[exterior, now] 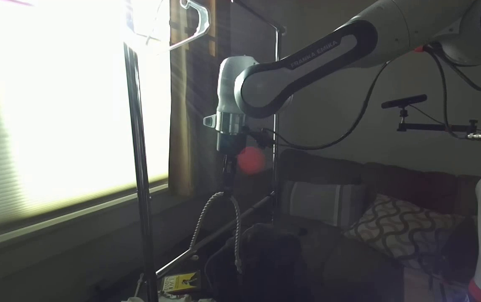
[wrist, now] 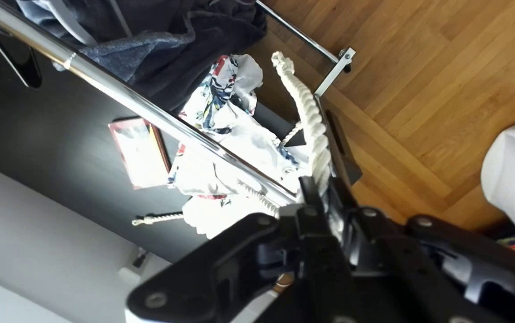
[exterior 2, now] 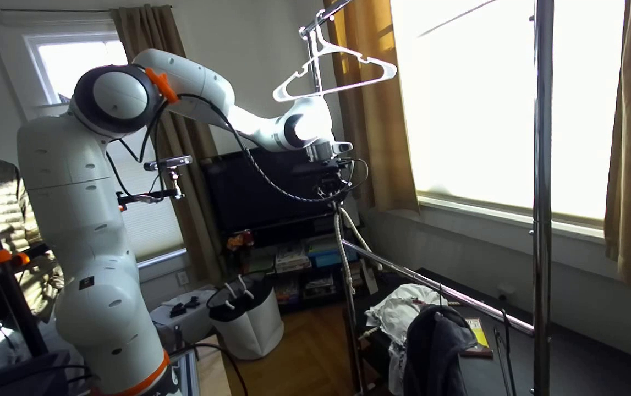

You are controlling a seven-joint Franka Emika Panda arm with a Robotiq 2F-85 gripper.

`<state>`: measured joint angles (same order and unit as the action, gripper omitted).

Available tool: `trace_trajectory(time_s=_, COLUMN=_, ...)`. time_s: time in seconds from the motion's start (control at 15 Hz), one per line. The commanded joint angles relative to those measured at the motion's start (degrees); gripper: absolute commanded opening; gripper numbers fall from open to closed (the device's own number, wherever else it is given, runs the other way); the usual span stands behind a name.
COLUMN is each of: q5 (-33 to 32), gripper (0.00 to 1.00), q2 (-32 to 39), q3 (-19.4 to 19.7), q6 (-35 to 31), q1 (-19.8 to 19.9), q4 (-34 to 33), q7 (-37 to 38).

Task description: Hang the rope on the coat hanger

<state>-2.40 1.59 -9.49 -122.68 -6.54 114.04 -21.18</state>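
the largest thing i drive is the robot arm (exterior 2: 89, 209); in an exterior view it reaches from the left side of the frame to the upper middle. the clothes rack (exterior 2: 542, 192) stands to the right there. high on the rack, at the upper middle of the same frame, hangs the coat hanger (exterior 2: 351, 86), with nothing laid over its lower bar. the rope (wrist: 314, 128) is not yet there: in both exterior views it hangs under the gripper (wrist: 324, 188), its two ends free. the fingers (wrist: 309, 188) are narrow, and they pinch the rope between them.

i judge the step in hand to be the carrying. the next move should lift the rope above that bar, bring it across, and release only when one end falls on each side.
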Motion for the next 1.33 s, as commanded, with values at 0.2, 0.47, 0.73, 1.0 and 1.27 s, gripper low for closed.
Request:
trace_trajectory(time_s=0.2, q5=0.1, gripper=0.03, q2=-18.9, q3=0.3, q6=4.2, q1=-4.2, q4=8.4, q7=-15.6)
trace_trajectory(time_s=0.47, q5=-0.3, gripper=0.03, q2=-19.5, q3=0.9, q6=4.1, q1=-5.5, q4=5.7, q7=-15.3)
trace_trajectory(time_s=0.73, q5=2.2, gripper=0.03, q2=-21.7, q3=1.9, q6=1.4, q1=-6.3, q4=5.8, q7=-15.8)
trace_trajectory(time_s=1.0, q5=5.0, gripper=0.03, q2=-26.9, q3=3.6, q6=-4.3, q1=-7.1, q4=4.7, q7=-15.6)
trace_trajectory(time_s=1.27, q5=3.1, gripper=0.03, q2=-31.7, q3=4.6, q6=-1.3, q1=-6.5, q4=1.1, q7=-13.5)
